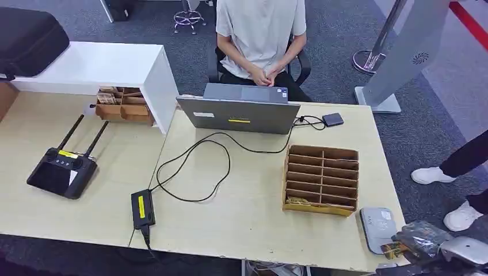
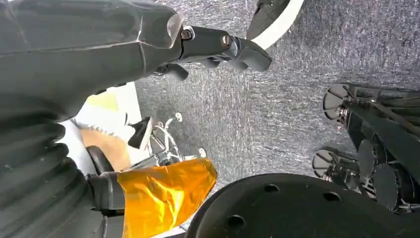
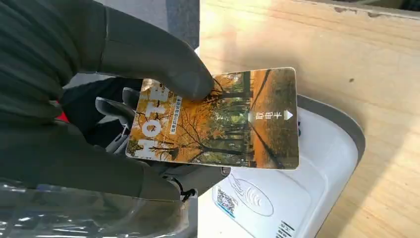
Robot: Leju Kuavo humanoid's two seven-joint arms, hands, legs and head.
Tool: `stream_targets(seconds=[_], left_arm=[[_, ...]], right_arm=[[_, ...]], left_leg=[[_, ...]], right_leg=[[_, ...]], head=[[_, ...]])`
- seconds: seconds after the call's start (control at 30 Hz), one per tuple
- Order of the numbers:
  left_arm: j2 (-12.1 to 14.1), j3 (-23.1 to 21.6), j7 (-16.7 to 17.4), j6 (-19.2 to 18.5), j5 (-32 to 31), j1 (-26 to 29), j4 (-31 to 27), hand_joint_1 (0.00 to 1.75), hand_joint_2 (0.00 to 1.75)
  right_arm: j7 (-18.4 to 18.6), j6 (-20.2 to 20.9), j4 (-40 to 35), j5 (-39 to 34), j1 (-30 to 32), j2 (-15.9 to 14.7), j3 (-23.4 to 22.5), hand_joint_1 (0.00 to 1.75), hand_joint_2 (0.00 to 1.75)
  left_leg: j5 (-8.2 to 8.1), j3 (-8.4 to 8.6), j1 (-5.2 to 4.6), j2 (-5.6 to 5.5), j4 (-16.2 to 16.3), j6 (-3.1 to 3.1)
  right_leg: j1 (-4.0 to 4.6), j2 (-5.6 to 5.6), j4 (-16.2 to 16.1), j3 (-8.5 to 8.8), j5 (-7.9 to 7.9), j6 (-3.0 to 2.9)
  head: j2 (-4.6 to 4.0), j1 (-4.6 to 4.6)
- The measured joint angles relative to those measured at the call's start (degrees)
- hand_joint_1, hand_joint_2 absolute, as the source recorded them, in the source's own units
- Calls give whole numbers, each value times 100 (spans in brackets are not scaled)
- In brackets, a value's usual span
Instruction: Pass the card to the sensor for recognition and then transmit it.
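Fingers (image 3: 163,64) pinch card (image 3: 233,124) above sensor (image 3: 307,198).

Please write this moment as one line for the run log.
right hand: holds card | card: over sensor, contact unclear | left hand: holds nothing, over floor

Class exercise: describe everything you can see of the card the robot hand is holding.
The card is a flat, glossy rectangle with rounded corners, printed with an orange autumn-tree scene, white lettering and a small white arrow. The right robot hand pinches one end, thumb on its face. It sits over the white sensor at the table's edge; whether they touch is unclear.
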Motion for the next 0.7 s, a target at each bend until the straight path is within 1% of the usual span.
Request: stream_targets(seconds=[0.3, 0.7], left_arm=[[2, 0, 2, 0, 2, -7, 0, 0, 175], [4, 0, 11, 0, 2, -6, 0, 0, 175]], right_arm=[[6, -11, 116, 24, 41, 138, -24, 173, 175], [6, -11, 144, 31, 107, 162, -48, 173, 175]], left_leg=[[0, 4, -1, 4, 1, 0], [0, 4, -1, 3, 0, 0]], right_leg=[[-1, 3, 0, 4, 1, 0], [-1, 3, 0, 3, 1, 0]], head=[[0, 2], [0, 2]])
